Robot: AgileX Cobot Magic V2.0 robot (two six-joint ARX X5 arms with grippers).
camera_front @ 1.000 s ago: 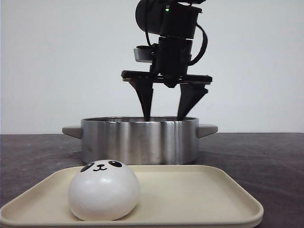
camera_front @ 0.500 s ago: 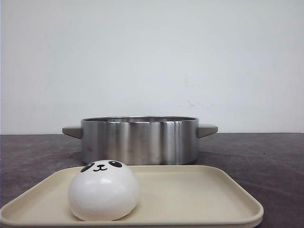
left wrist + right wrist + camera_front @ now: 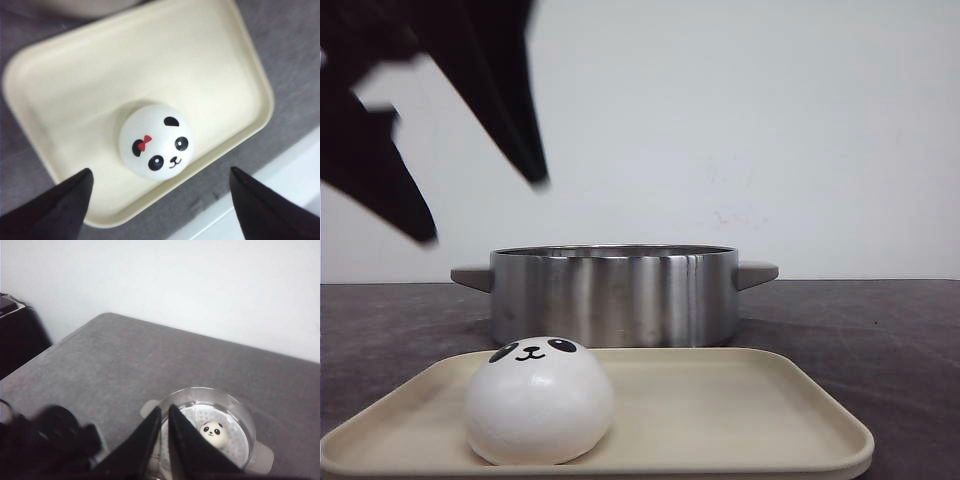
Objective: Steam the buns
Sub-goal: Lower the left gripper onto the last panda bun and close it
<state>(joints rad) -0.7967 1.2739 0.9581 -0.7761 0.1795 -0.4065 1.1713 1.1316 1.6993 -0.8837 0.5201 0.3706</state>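
Observation:
One white panda bun [image 3: 540, 400] sits at the left of a cream tray [image 3: 720, 400]. The left wrist view shows this bun [image 3: 156, 141] with a red bow, on the tray [image 3: 150, 60] close to one long rim. My left gripper [image 3: 482, 210] hangs blurred at the upper left, above the tray, open wide and empty [image 3: 160, 170]. Behind the tray stands a steel pot [image 3: 615, 295]. In the right wrist view another bun [image 3: 214, 432] lies on the perforated plate inside the pot [image 3: 211, 388]. My right gripper [image 3: 164, 409] is high above the pot, shut and empty.
The dark grey table [image 3: 880, 320] runs out on both sides of the pot, whose two side handles [image 3: 758, 272] stick out. A white wall stands behind. The blurred left arm [image 3: 50, 440] shows dark in the right wrist view.
The open gripper that stood over the pot one second ago has left the front view. My left gripper has since come in at the upper left. Bun, tray and pot are unmoved.

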